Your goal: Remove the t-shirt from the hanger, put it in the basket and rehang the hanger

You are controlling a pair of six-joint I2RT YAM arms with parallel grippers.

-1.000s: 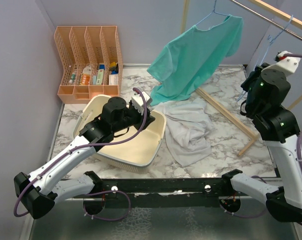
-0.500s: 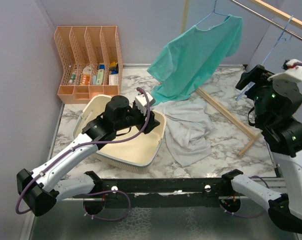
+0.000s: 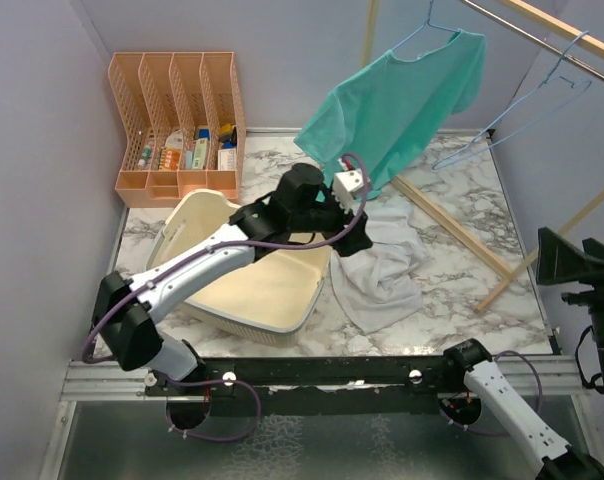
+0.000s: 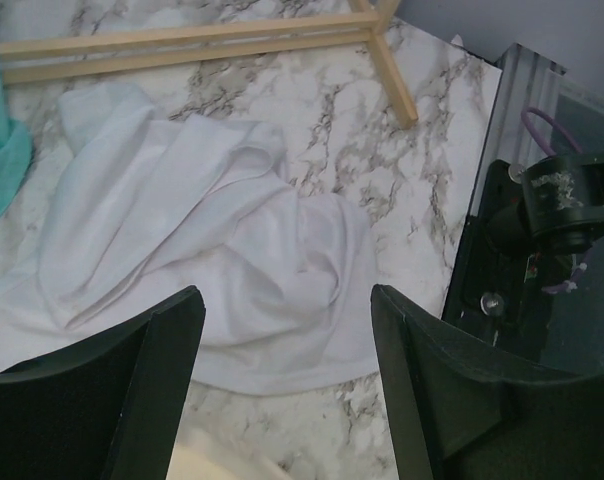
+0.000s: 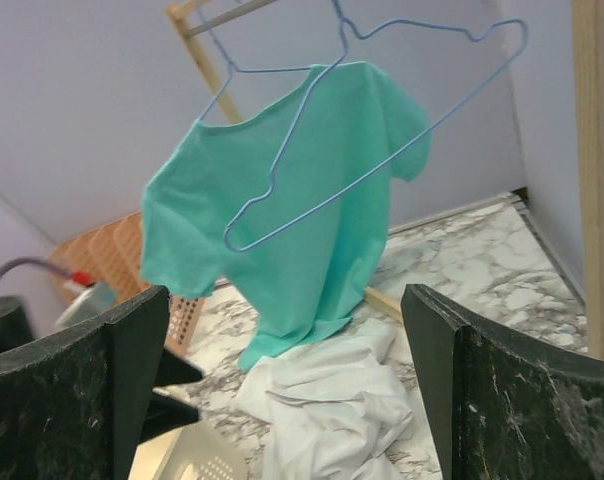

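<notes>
The teal t-shirt (image 3: 397, 105) hangs on a blue wire hanger (image 3: 422, 35) at the back; it also fills the middle of the right wrist view (image 5: 322, 270). A second, bare blue hanger (image 3: 512, 120) dangles tilted from the rail to its right. A white t-shirt (image 3: 382, 265) lies crumpled on the marble. My left gripper (image 3: 354, 232) hovers open over the white t-shirt (image 4: 212, 250), just below the teal hem, with nothing between its fingers. My right gripper (image 5: 285, 300) is open and empty, pulled back to the right edge (image 3: 572, 265), facing the bare hanger (image 5: 382, 148).
A cream laundry basket (image 3: 212, 300) sits under my left arm. An orange slotted organizer (image 3: 177, 120) stands at the back left. The wooden rack's base bars (image 3: 452, 225) cross the table at right. The right arm's base (image 4: 562, 200) is near the front rail.
My left arm swung from the basket to the right over the white t-shirt, its jaws widening. My right gripper opened, let go of the bare hanger and drew back and up toward the camera.
</notes>
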